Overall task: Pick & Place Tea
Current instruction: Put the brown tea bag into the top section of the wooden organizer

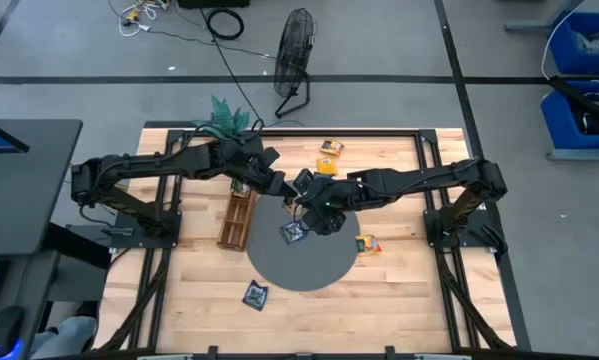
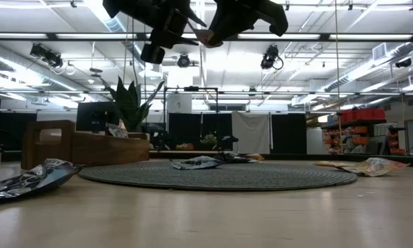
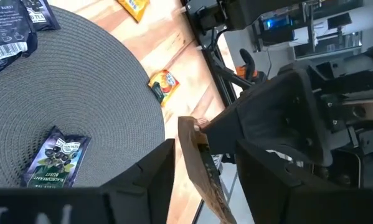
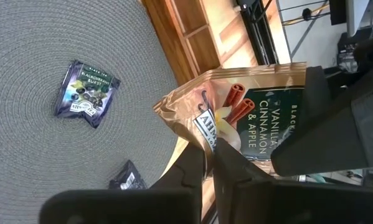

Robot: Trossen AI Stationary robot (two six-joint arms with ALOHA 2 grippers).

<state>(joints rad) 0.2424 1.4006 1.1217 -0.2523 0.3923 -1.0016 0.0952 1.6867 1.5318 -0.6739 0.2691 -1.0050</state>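
Observation:
A pale tan tea sachet point(image 4: 261, 93) printed with cinnamon sticks hangs in the air above the far rim of the round grey mat point(image 1: 309, 265). My right gripper point(image 4: 212, 146) is shut on it. My left gripper point(image 3: 205, 163) is open, one finger on each side of the same sachet, seen edge-on point(image 3: 195, 158); I cannot tell whether they touch it. Both grippers meet high over the table point(image 1: 294, 185). A dark blue sachet point(image 1: 295, 233) lies flat on the mat; another point(image 1: 256, 294) lies on the wood near the mat's near left rim. My right gripper pinches the tan sachet between its two fingers at one edge point(image 4: 206, 127), beside the white label. The sachet is lifted clear of the table and stands out beyond the fingertips towards the left gripper.
A long wooden tray point(image 1: 239, 215) lies left of the mat, with a green plant point(image 1: 224, 118) at the table's far edge. Yellow-orange sachets lie to the right of the mat point(image 1: 367, 244) and near the far edge point(image 1: 329, 150). A fan stands beyond the table point(image 1: 295, 50).

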